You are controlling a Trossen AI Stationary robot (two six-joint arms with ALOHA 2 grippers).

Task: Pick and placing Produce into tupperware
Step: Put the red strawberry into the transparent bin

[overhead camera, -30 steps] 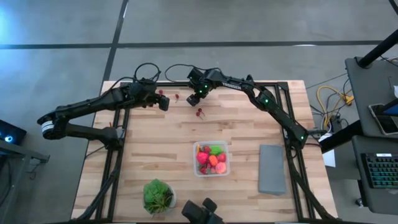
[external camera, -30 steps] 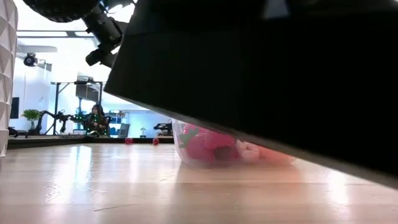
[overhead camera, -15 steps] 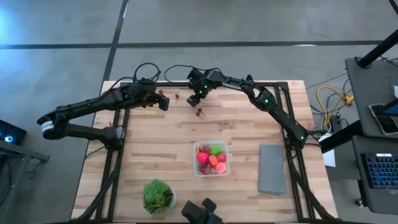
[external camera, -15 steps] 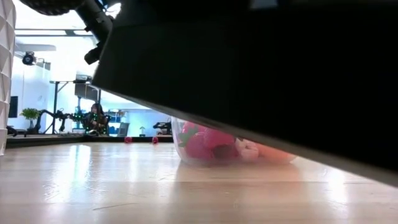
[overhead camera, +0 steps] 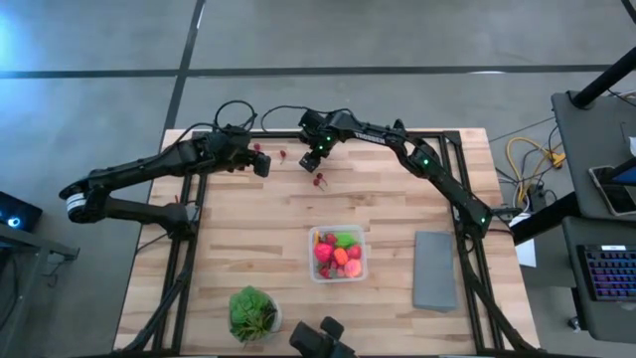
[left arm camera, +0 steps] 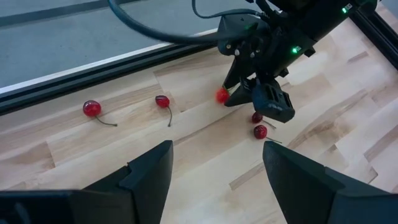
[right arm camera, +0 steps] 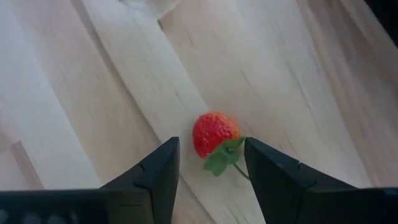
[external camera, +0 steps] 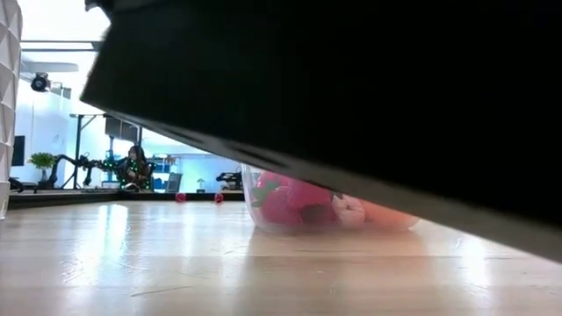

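Note:
My right gripper (overhead camera: 311, 159) (right arm camera: 211, 177) is open near the table's far edge. It is a little above a red strawberry with a green leaf (right arm camera: 214, 134), which lies on the wood just ahead of the gap between its fingers and touches neither finger. The strawberry also shows in the left wrist view (left arm camera: 222, 95). My left gripper (overhead camera: 261, 164) (left arm camera: 214, 180) is open and empty to its left. Loose cherries lie nearby: two (left arm camera: 91, 109) (left arm camera: 162, 101) by the far rail and a pair (left arm camera: 259, 124) beside my right gripper. The clear tupperware (overhead camera: 338, 255) (external camera: 299, 211) holds several pieces of produce.
A flat grey slab (overhead camera: 434, 268) lies right of the tupperware. A leafy plant in a white bowl (overhead camera: 253, 313) stands at the near left. A black frame rail (overhead camera: 457, 214) runs along the table's sides. A dark mass (external camera: 351, 96) blocks most of the low view.
Both arms have stayed nearly where they were in the high view. In the low view the dark mass has spread toward the upper left and now hides the arm part that showed there.

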